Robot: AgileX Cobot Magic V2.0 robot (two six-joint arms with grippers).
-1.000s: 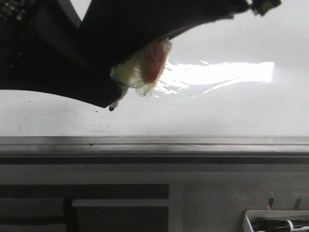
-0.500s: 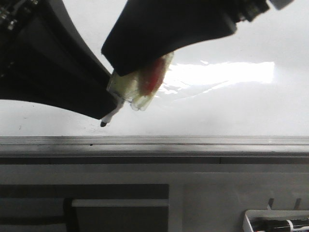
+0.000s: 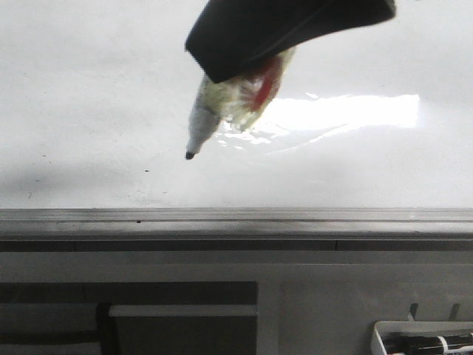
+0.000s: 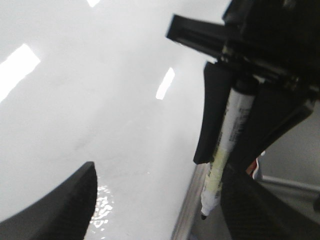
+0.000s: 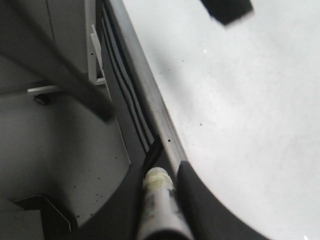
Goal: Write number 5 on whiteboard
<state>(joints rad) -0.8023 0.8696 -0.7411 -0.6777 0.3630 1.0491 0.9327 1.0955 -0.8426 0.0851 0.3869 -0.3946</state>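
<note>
Dark grey cabinet [image 3: 185, 310] with pale panels below; white tray [image 3: 414, 338] at corner.

The whiteboard [image 3: 89, 96] lies open all round the marker [image 3: 198, 132], bounded by its frame [image 3: 236, 216].

Your front view sits low and close, facing forward across the whiteboard [image 3: 89, 111] toward its metal edge [image 3: 236, 217]. Your left wrist view looks along the board at the marker [image 4: 227, 145] held in the other arm. Your right wrist view peers down that marker [image 5: 159, 200]; all share the board.
</note>
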